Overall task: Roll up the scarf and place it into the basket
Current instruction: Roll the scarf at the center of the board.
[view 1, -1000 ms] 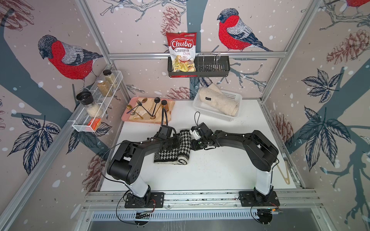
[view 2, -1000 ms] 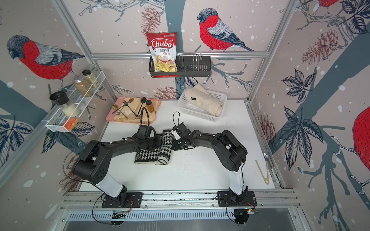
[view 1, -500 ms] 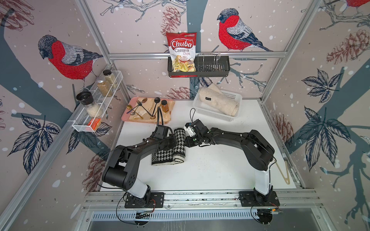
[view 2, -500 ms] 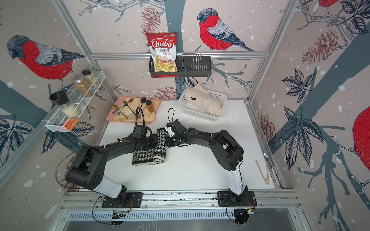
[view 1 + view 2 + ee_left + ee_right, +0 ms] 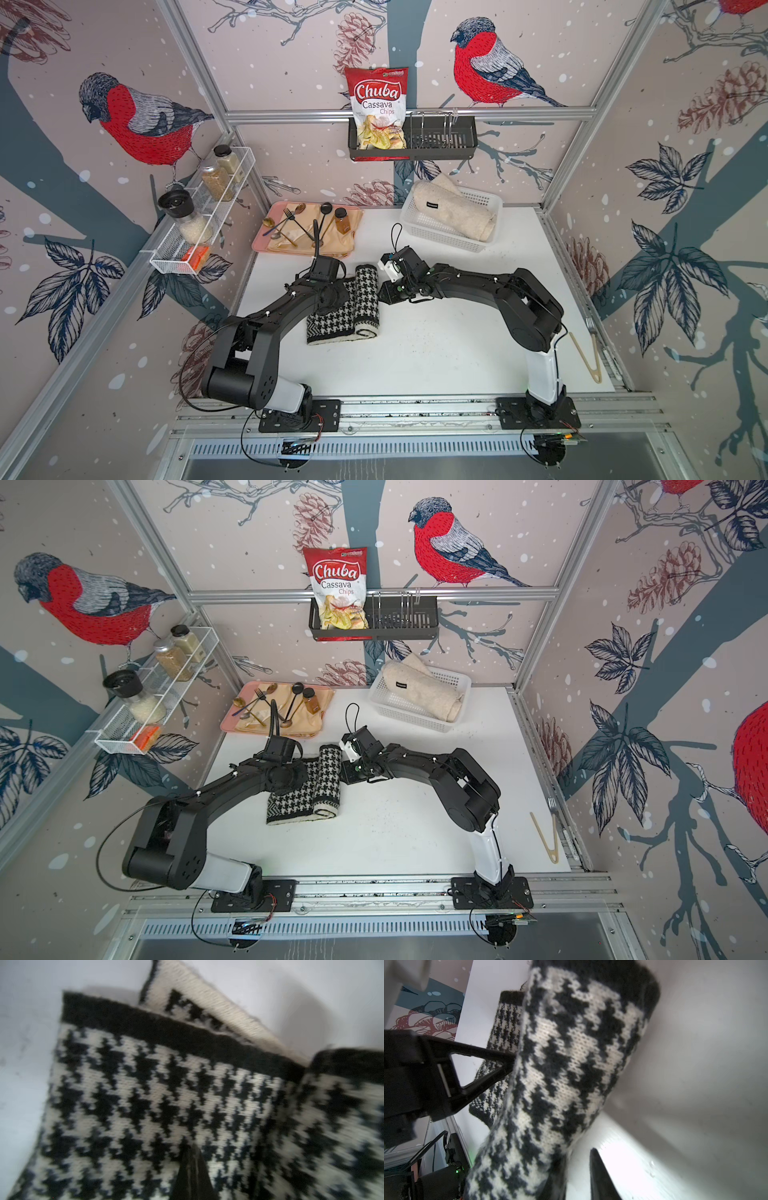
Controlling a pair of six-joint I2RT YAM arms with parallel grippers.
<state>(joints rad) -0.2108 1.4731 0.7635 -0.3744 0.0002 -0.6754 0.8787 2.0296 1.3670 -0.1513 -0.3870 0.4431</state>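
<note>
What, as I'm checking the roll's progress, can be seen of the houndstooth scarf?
The scarf is a thick knit, black-and-cream houndstooth with dark edging and a cream underside. It lies on the white table, partly rolled: a roll along its right side, the rest flat toward the left arm. The shut left tool presses on the flat part; the right tool is part open beside the roll. It is outside the basket, which holds a beige roll.

Black-and-white houndstooth scarf [image 5: 368, 299], partly rolled, lies well apart from the white perforated basket [image 5: 432, 230].
</note>
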